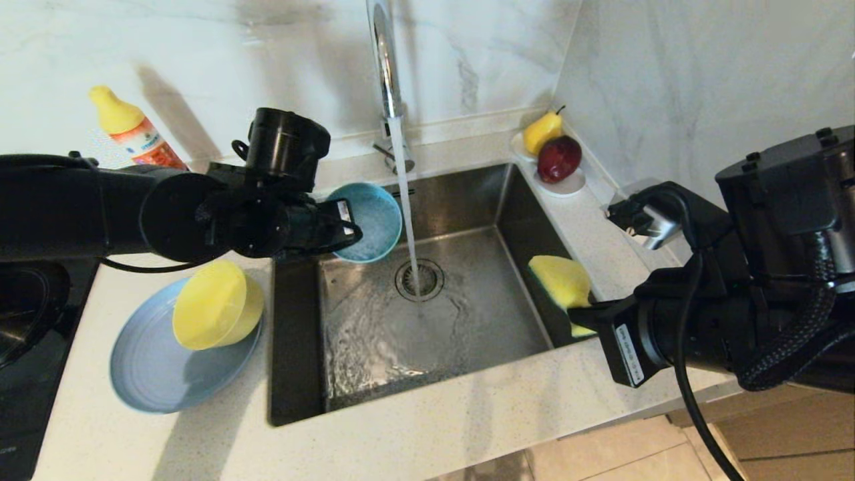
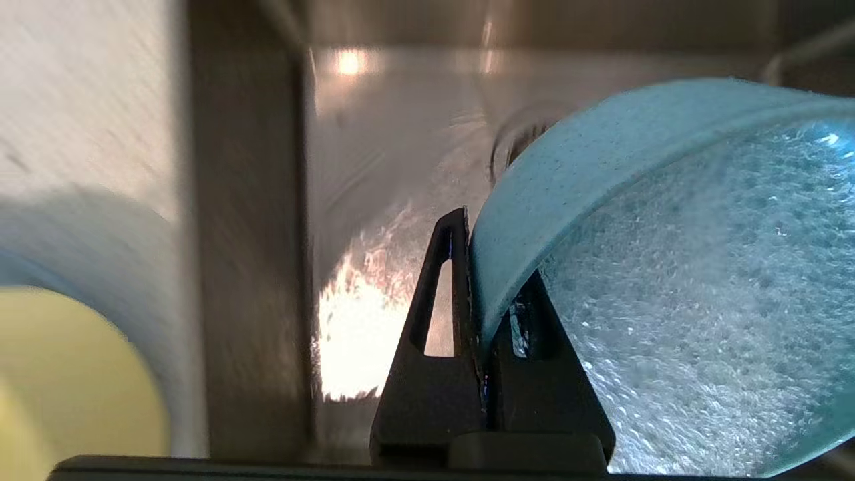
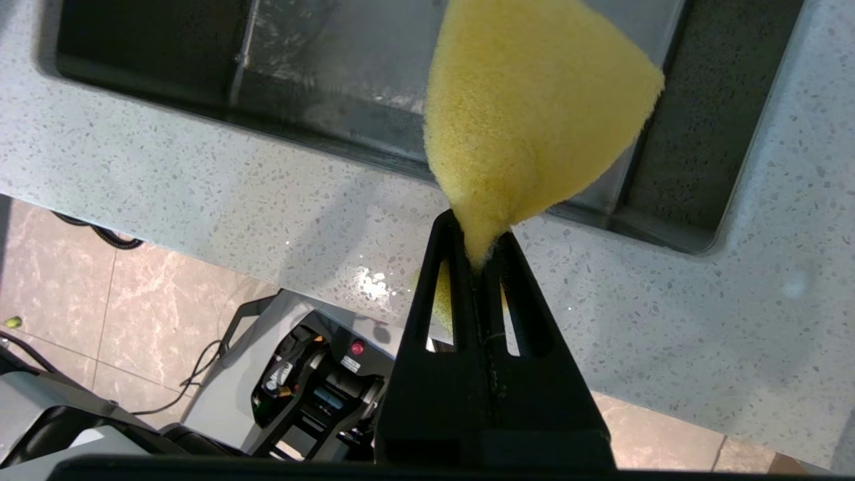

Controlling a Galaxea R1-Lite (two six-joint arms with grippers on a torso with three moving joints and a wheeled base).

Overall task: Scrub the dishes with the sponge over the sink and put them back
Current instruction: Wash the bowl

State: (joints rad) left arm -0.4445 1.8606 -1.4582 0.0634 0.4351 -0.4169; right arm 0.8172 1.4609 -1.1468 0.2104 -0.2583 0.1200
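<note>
My left gripper (image 1: pixel 344 230) is shut on the rim of the small teal-blue bowl (image 1: pixel 371 222), holding it tilted over the sink's (image 1: pixel 521 234) left rear part, just left of the water stream. The bowl's inside (image 2: pixel 701 294) looks foamy, with the wall pinched between my left fingers (image 2: pixel 461 267). My right gripper (image 1: pixel 582 312) is shut on the sponge (image 1: pixel 562 280), yellow face up with a dark green edge, at the sink's right rim. The sponge (image 3: pixel 528 120) fans out from the jaws. The yellow-green bowl (image 1: pixel 215 306) stands open side up on the grey-blue plate (image 1: pixel 160 374) on the counter left of the sink.
The chrome tap (image 1: pixel 386 60) runs water onto the drain strainer (image 1: pixel 419 279). A detergent bottle (image 1: pixel 133 130) stands at the back left. A white dish with a pear and a red fruit (image 1: pixel 554 157) sits at the sink's rear right corner. A black hob (image 1: pixel 27 334) lies far left.
</note>
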